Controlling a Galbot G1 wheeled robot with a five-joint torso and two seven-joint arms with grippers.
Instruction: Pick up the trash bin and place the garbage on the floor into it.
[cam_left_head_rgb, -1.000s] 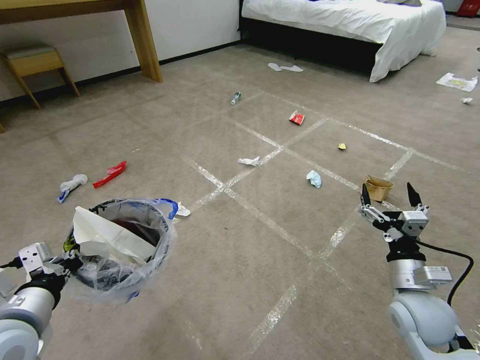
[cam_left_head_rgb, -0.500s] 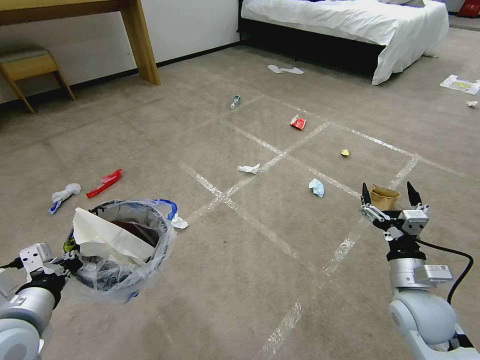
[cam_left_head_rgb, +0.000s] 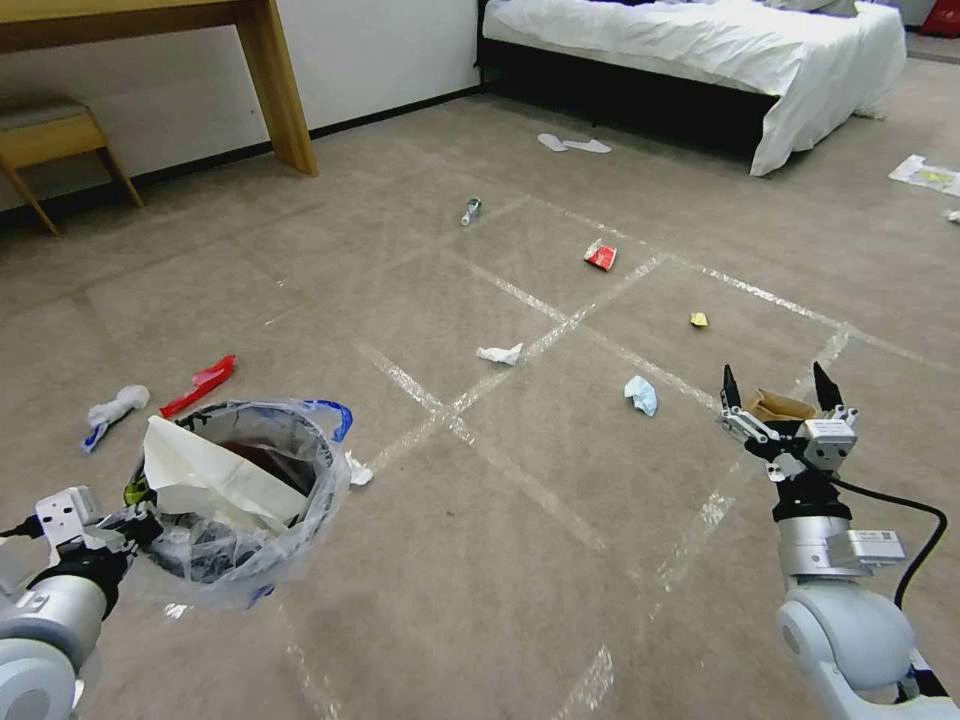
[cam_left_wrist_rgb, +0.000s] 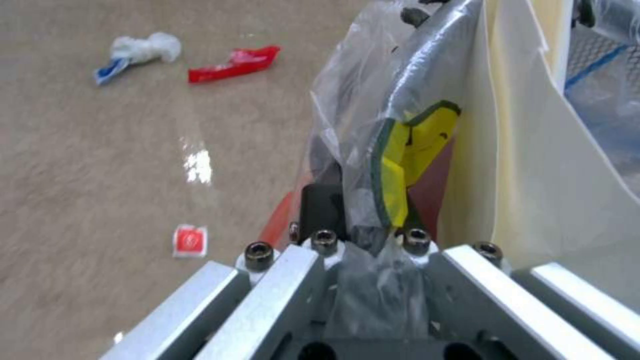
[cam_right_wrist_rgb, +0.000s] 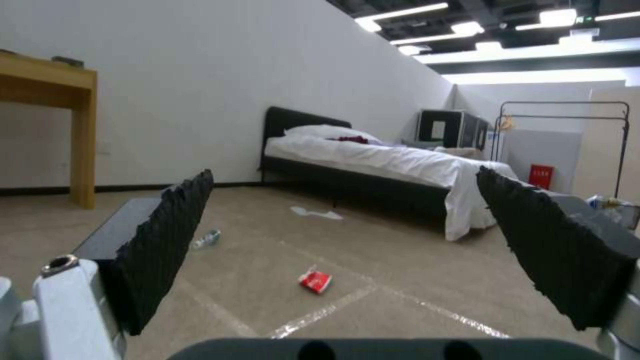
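The left gripper (cam_left_head_rgb: 140, 528) has its jaws clamped on the rim of the trash bin (cam_left_head_rgb: 235, 490), held above the floor (cam_left_head_rgb: 500, 560) at near left. The right gripper (cam_left_head_rgb: 778, 395) hangs with jaws apart; the brown paper bag (cam_left_head_rgb: 778, 405) lies just beyond them.

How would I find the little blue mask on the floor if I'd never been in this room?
Start at the bed with white sheets and come toward the robot along the taped grid on the floor. The light blue mask lies inside a square, left of the open right gripper; the nearby tissue is white.
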